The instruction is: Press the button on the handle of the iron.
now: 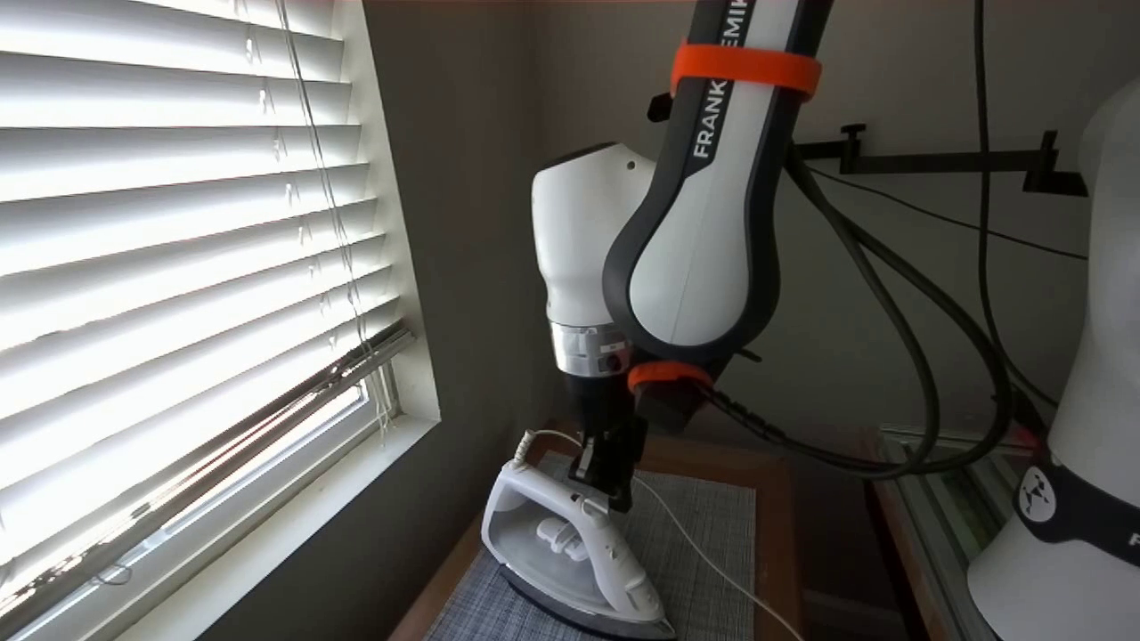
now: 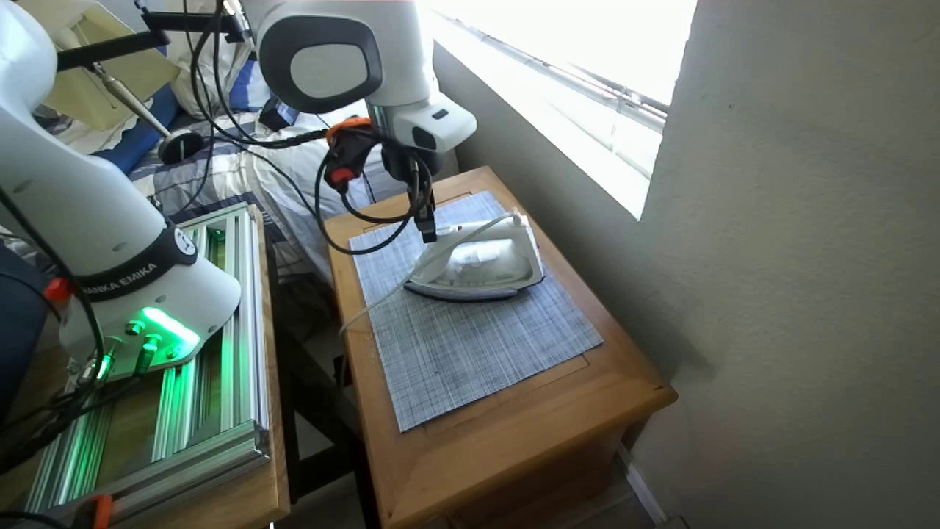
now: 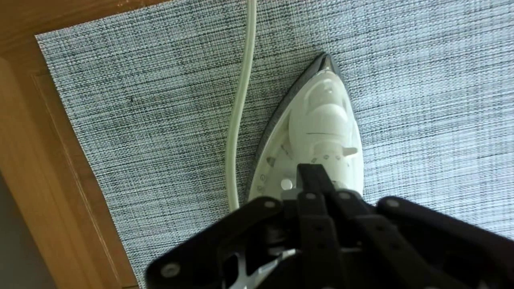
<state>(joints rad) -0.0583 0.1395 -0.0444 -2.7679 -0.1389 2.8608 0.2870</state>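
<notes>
The white iron (image 1: pixel 614 561) rests flat on its dark soleplate, and it also shows in an exterior view (image 2: pixel 488 257) and in the wrist view (image 3: pixel 327 116). My gripper (image 1: pixel 621 503) points down just above the front part of the handle in an exterior view. In an exterior view the gripper (image 2: pixel 429 236) stands close beside the handle; whether it touches cannot be told. In the wrist view the fingertips (image 3: pixel 315 170) are together with nothing between them. They cover part of the handle there. The button cannot be made out clearly.
The iron lies on a grey woven mat (image 2: pixel 470 353) on a wooden table (image 2: pixel 529 433). Its white cord (image 3: pixel 237 116) runs over the mat beside it. A wall and a window (image 1: pixel 196 223) with blinds stand close to the table. Black cables (image 2: pixel 321 198) hang from the arm.
</notes>
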